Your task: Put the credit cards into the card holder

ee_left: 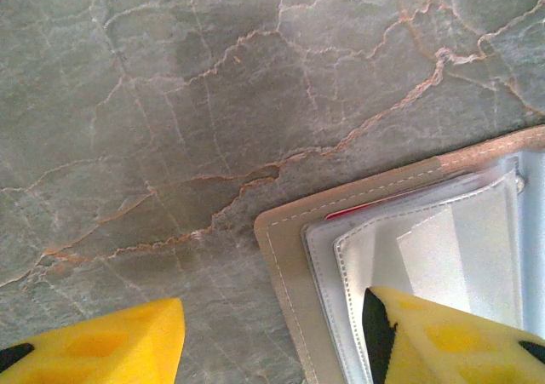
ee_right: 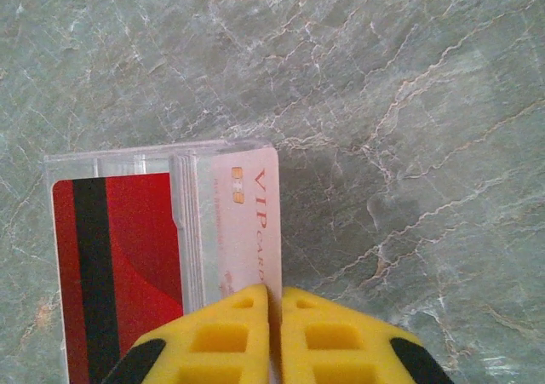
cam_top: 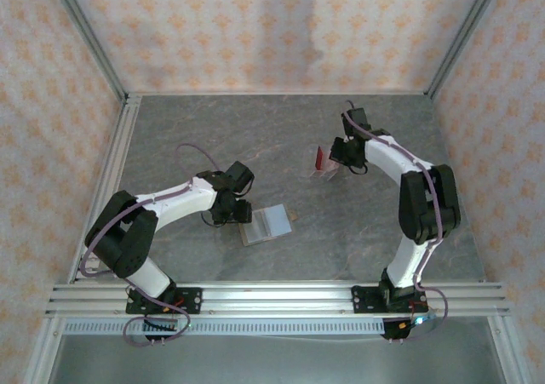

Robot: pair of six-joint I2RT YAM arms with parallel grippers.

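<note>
The right fingers [ee_right: 243, 320] were clamped on the edge of a credit card [ee_right: 253, 222] standing in the clear stand [ee_right: 128, 157], beside a striped red card [ee_right: 132, 248], toward the far edge of the bench [cam_top: 358, 231]. The left fingers [ee_left: 443, 341] were held apart, one over the opened card holder [ee_left: 288, 252] near the bench's middle.

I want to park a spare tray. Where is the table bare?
Bare: the far strip of table along the back wall, and the near stretch between card holder, right arm and front rail. Crowded: the left tool at the card holder, and the right tool pinching a credit card at the clear stand.
</note>
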